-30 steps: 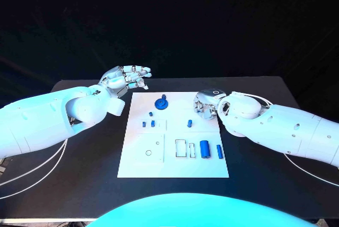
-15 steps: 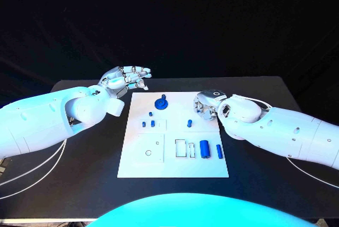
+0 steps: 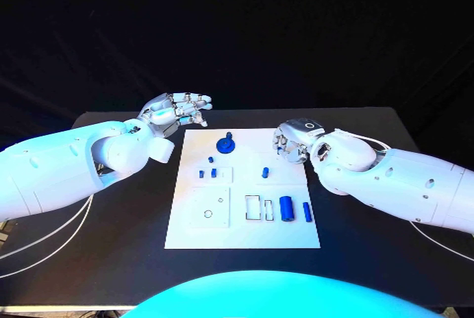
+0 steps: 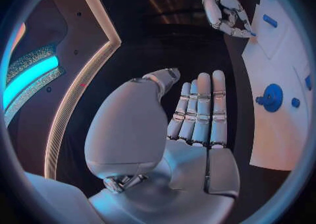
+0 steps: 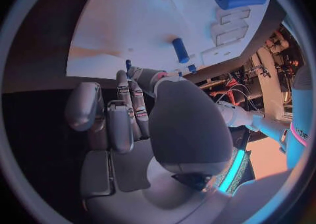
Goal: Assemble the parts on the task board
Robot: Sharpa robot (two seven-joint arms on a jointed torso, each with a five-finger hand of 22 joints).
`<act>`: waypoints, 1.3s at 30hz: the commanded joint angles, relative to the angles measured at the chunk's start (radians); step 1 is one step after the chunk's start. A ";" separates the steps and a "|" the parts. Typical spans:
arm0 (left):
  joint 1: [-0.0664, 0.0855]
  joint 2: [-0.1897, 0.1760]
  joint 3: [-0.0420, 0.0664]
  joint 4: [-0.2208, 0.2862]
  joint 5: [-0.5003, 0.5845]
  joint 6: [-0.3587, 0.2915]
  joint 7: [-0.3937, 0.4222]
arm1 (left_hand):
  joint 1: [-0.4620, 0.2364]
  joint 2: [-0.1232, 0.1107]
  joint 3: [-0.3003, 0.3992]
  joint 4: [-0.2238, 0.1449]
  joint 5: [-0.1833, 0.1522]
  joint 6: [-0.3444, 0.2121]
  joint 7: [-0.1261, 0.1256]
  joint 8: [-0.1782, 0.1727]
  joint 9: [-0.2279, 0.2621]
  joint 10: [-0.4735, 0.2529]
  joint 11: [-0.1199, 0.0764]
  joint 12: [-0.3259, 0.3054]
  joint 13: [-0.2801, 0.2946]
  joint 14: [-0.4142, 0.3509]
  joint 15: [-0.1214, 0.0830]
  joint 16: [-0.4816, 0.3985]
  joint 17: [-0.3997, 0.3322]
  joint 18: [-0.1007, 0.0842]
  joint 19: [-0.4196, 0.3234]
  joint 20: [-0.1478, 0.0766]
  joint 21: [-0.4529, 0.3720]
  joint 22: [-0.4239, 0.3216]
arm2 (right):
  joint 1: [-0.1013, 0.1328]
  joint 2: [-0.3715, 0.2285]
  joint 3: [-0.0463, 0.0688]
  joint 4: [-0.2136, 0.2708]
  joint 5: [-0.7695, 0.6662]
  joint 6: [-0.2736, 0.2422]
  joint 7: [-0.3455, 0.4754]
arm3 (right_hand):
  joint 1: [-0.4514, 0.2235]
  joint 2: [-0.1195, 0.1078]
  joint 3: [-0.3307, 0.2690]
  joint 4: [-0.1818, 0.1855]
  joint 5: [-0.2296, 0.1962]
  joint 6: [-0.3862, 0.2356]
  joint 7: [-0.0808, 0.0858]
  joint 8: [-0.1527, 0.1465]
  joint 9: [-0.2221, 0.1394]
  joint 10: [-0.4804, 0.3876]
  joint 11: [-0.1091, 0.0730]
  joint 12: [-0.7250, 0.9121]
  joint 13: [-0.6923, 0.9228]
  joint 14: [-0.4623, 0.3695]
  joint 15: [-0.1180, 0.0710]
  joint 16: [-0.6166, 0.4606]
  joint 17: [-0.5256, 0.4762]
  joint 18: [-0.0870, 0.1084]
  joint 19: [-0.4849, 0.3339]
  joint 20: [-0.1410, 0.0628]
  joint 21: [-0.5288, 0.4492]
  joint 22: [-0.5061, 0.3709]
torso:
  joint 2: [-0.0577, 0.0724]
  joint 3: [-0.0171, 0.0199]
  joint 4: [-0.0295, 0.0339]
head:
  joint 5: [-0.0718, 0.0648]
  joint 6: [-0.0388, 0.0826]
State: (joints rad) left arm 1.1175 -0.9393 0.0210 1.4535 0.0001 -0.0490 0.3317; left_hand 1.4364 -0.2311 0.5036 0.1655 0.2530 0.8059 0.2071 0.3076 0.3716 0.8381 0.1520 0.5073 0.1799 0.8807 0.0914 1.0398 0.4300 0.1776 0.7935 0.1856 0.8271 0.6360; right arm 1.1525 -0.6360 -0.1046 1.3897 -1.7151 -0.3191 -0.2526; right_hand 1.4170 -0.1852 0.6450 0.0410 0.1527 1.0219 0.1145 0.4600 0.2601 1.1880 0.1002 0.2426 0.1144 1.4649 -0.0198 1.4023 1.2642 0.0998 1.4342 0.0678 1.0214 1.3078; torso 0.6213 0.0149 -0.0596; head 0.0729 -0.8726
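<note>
The task board [image 3: 242, 194], a white plate, lies flat in the middle of the black table [image 3: 366, 133] and looks stiff and light; it seems meant to stay put while the parts are lifted off it.

The left hand [image 3: 178, 109] hangs over the table just beyond the board's far left corner, fingers loosely apart and holding nothing. The right hand [image 3: 294, 141] sits at the board's far right edge with its fingers pointed down toward the surface; they are closed on a small blue part.

The round blue part [image 3: 226, 146] stands near the far edge of the board, a disc with a short stem rising from it. It looks rigid and light, and the stem is probably the best place to pinch it. The blue cylinder [image 3: 286, 208] lies on its side in the near right area. It is smooth and likely to roll, so I judge a grip across its middle from both sides safest. Just right of it lies a slim blue pin [image 3: 307, 212], which would need a fine fingertip pinch. The small blue peg [image 3: 265, 172] near the board's middle is likewise tiny and could easily slip away.
</note>
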 commanded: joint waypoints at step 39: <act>0.001 0.011 0.001 0.003 -0.009 0.011 0.015 | 0.001 0.006 -0.006 0.000 0.002 -0.003 0.005 -0.003 -0.001 -0.005 0.004 -0.004 -0.003 -0.009 -0.001 -0.010 -0.004 0.004 0.005 0.002 -0.010 -0.005 | -0.127 0.091 0.002 0.195 0.083 -0.108 0.120 | -0.015 -0.002 0.007 -0.016 0.002 0.006 0.002 -0.007 0.003 0.067 -0.055 -0.014 -0.002 0.046 -0.010 -0.002 -0.007 -0.013 0.002 -0.001 0.003 0.149 | 0.001 -0.0018 0.0021 | 0.173 0.000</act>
State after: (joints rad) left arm 1.1173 -0.9303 0.0210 1.4533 -0.0063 -0.0484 0.3339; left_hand 1.4364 -0.2312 0.5037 0.1655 0.2530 0.8060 0.2070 0.3076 0.3710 0.8382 0.1520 0.5073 0.1783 0.8807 0.0914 1.0363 0.4272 0.1777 0.7934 0.1855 0.8230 0.6323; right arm 1.0275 -0.5493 -0.1021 1.5903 -1.6278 -0.4562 -0.1479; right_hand 1.4115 -0.1881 0.6502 0.0302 0.1502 1.0214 0.1141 0.4578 0.2620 1.1935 0.0970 0.2333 0.1120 1.4686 -0.0233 1.4022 1.2581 0.0998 1.4341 0.0680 1.0262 1.3074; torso 0.6223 0.0128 -0.0571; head 0.2376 -0.8726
